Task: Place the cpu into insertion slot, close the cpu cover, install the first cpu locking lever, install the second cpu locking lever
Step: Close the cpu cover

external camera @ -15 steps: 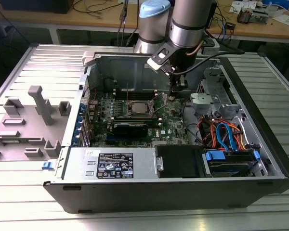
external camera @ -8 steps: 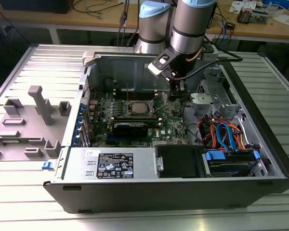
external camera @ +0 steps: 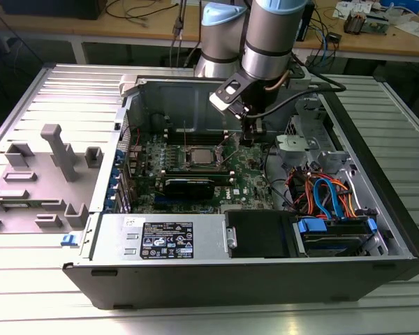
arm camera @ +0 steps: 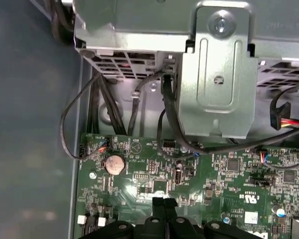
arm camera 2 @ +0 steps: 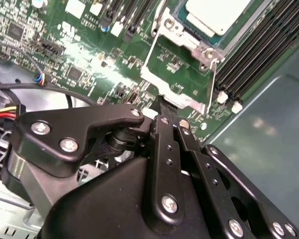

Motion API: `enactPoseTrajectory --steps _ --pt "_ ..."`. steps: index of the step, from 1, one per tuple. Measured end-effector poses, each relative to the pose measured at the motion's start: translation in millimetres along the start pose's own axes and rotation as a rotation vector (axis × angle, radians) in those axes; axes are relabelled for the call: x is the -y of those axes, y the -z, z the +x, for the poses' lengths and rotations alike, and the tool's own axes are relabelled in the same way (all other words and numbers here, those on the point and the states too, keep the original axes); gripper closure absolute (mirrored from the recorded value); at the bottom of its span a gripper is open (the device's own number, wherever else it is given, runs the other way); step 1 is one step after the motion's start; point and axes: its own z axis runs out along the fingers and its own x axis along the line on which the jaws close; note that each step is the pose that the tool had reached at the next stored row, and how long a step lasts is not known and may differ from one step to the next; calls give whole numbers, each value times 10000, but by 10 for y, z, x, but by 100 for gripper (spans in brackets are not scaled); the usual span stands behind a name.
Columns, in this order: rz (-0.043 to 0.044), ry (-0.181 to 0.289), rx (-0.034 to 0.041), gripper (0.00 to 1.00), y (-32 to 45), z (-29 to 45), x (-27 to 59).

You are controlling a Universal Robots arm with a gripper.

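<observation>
The cpu [arm camera 2: 215,15], a flat silver square, lies in the insertion slot [arm camera 2: 172,28] on the green motherboard; the exterior view shows the cpu [external camera: 199,156] mid-board. The cpu cover [arm camera 2: 189,102], a thin silvery frame, is swung open off the slot, and green board shows through its window. A thin metal lever [arm camera 2: 211,87] runs along one side of the cover. My gripper [arm camera 2: 163,107] is shut, its black fingertips at the cover's free edge. In the exterior view the gripper [external camera: 250,139] hangs to the right of the slot. The first wrist view shows the gripper [arm camera: 164,201] just above the board.
Black memory slots [arm camera 2: 254,55] flank the socket. A grey metal drive cage [arm camera: 217,74] with black cables and a coin battery [arm camera: 114,163] are close by. In the case sit a black card [external camera: 188,185], a power supply [external camera: 167,241] and orange and blue cables [external camera: 328,195].
</observation>
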Motion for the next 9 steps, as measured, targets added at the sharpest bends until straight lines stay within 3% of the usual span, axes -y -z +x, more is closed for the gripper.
enactPoseTrajectory --steps 7,9 --pt "0 2 0 89 0 1 6" --pt "0 1 0 89 -1 7 122"
